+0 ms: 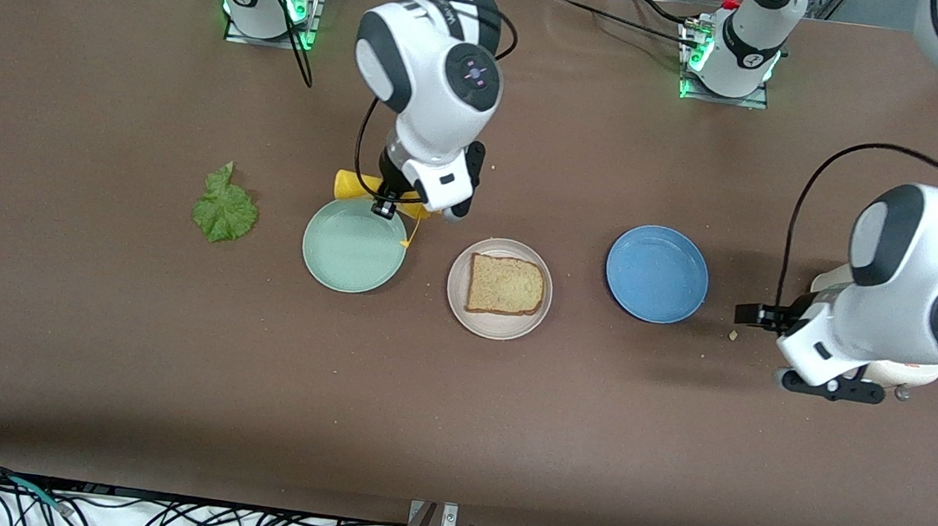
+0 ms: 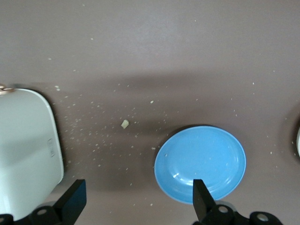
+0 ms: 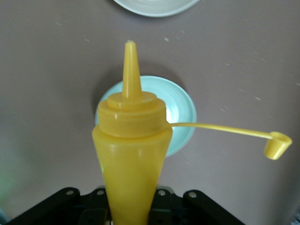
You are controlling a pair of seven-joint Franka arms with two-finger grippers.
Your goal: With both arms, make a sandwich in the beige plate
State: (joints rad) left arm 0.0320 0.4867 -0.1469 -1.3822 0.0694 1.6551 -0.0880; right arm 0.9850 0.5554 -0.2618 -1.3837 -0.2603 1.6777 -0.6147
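The beige plate (image 1: 495,328) sits mid-table with one toasted bread slice (image 1: 505,285) lying flat on it; I see no other slice. The green lettuce leaf (image 1: 225,207) lies on the table toward the right arm's end. My right gripper (image 1: 388,200) is shut on a yellow squeeze bottle (image 1: 359,186) and holds it tilted over the rim of the mint-green plate (image 1: 353,246). In the right wrist view the bottle (image 3: 131,150) fills the jaws (image 3: 131,208), nozzle over the mint-green plate (image 3: 180,117), cap hanging open. My left gripper (image 1: 755,315) is open and empty above the table beside the blue plate (image 1: 657,273).
A white rounded object (image 1: 902,371) lies under the left arm; it also shows in the left wrist view (image 2: 23,150). The blue plate (image 2: 200,164) is empty, with crumbs (image 2: 124,123) scattered beside it. A pale plate rim (image 3: 154,8) shows in the right wrist view.
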